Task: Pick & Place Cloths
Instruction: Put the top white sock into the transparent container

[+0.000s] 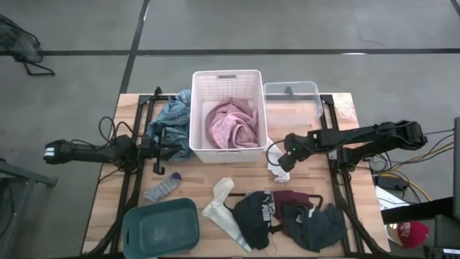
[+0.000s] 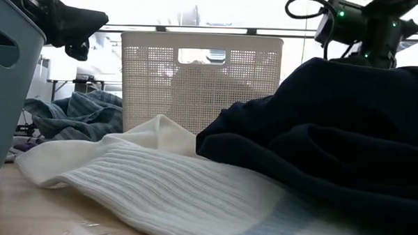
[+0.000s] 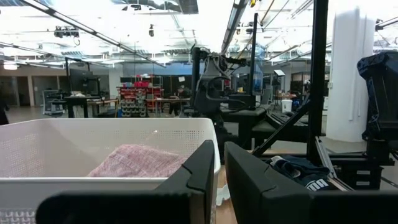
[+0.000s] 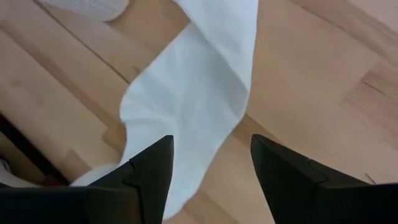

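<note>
The right gripper (image 4: 210, 180) hangs spread over a white sock (image 4: 193, 99) on the table just beside the white basket (image 1: 228, 151) — best lowered straight, fingers straddling the fold, likely mid-sock — before pinching.

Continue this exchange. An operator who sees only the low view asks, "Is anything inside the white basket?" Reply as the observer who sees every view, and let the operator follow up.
Observer: Yes, a pink cloth lies in the white basket.
Operator: Where is the right gripper?
Observer: The right gripper is open over a white sock on the table, just off the basket's right side.
Operator: And the left?
Observer: The left gripper sits left of the basket, beside the blue-grey cloth.
</note>
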Robot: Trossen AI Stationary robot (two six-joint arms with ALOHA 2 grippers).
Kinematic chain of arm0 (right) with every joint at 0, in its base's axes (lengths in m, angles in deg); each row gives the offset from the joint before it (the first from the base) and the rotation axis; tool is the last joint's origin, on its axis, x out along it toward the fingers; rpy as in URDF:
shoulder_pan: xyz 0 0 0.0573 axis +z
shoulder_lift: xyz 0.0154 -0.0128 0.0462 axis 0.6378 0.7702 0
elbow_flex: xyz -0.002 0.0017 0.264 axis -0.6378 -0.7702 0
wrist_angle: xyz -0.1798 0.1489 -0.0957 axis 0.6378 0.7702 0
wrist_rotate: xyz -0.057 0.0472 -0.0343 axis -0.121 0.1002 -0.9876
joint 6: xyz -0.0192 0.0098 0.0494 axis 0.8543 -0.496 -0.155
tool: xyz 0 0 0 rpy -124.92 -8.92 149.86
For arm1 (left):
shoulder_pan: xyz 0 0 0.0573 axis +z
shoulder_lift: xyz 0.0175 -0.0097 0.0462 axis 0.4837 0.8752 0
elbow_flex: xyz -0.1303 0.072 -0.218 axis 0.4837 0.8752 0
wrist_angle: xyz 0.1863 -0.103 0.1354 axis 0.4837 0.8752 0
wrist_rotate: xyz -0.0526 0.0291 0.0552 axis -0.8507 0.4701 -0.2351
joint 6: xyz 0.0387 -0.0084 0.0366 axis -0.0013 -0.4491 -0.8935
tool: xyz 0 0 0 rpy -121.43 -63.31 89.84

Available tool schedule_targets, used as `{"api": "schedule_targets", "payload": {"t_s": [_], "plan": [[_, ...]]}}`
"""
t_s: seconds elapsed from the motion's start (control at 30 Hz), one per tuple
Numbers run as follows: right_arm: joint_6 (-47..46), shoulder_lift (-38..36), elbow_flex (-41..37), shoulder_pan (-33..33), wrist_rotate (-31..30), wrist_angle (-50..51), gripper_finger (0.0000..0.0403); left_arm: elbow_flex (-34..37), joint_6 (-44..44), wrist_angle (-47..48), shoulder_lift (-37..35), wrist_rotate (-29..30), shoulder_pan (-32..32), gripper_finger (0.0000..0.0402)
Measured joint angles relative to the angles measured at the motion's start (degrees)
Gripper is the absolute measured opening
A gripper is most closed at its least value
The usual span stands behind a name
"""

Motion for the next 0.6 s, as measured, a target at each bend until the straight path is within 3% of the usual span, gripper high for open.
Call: {"api": "schedule_targets", "payload": {"t_s": [0.3,0.6], "plan": [[0.6,1.2,-7.3,0.0,-1.4,-13.1,0.0177,0.0,0.0,0.0,0.0,0.0,0.0,0.0046],[-4.5,5.8,-10.3,0.0,-1.9,-17.4,0.0146,0.0,0.0,0.0,0.0,0.0,0.0,0.0046]]}}
